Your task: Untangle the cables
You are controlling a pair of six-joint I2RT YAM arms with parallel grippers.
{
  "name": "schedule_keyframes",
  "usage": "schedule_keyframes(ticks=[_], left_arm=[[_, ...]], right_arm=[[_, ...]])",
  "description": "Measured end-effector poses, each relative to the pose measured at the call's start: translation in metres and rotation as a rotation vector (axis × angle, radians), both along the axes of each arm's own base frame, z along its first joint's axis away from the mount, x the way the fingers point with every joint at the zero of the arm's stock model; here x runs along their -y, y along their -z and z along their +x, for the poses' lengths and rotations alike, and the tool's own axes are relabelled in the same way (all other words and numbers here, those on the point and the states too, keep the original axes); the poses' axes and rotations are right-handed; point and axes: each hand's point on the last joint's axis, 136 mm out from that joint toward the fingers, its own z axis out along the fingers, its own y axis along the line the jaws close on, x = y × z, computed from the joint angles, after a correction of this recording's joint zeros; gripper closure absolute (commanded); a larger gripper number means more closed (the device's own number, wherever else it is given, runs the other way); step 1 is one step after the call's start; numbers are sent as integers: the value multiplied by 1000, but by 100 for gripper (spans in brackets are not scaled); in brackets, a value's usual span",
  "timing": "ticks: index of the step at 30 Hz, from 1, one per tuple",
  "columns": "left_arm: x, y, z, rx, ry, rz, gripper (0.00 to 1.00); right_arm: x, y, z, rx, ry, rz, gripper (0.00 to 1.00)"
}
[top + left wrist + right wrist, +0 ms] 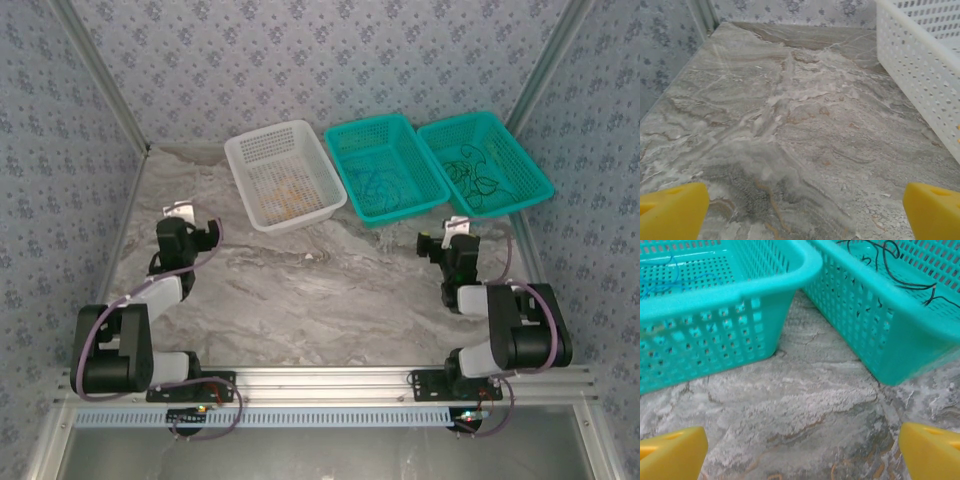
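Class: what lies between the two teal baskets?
A bare wedge of marble table separates the middle teal basket and the right teal basket, clearest in the right wrist view.

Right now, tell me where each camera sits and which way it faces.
Top external: above and behind the robot, looking down on the table, left gripper and right gripper.
Left wrist: low, facing along the table past the white basket; its yellow fingertips below.
Right wrist: low, facing the gap between middle teal basket and right teal basket; its fingertips below.
Shared: top and right wrist both show black cables.
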Motion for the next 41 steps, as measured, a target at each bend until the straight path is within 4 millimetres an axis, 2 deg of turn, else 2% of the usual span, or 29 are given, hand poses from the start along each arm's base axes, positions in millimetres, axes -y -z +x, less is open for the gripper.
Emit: schedule_keyframes(ticks=[3, 4, 9, 13, 19, 26, 35, 41], left_arm=[[-8, -7, 2, 44, 4, -28, 1], [-11, -8, 2, 60, 2, -35, 0], [-12, 1, -5, 48, 15, -46, 1], [-9, 19, -15, 10, 22, -54, 0], [-6, 39, 10, -47, 52, -75, 1], [5, 49, 9, -25, 47, -28, 1], [-16, 42, 7, 13, -103, 48, 1], [-21, 40, 6, 21, -132, 61, 1]], right_arm=[[0, 20, -4, -50, 0, -11, 0], [1, 20, 0, -58, 3, -12, 0], [11, -5, 22, 5, 24, 2, 0], [11, -5, 23, 3, 24, 3, 0], [11, -4, 23, 2, 24, 3, 0], [11, -4, 23, 2, 24, 3, 0], [11, -4, 22, 1, 24, 3, 0], [10, -4, 22, 1, 19, 5, 0]])
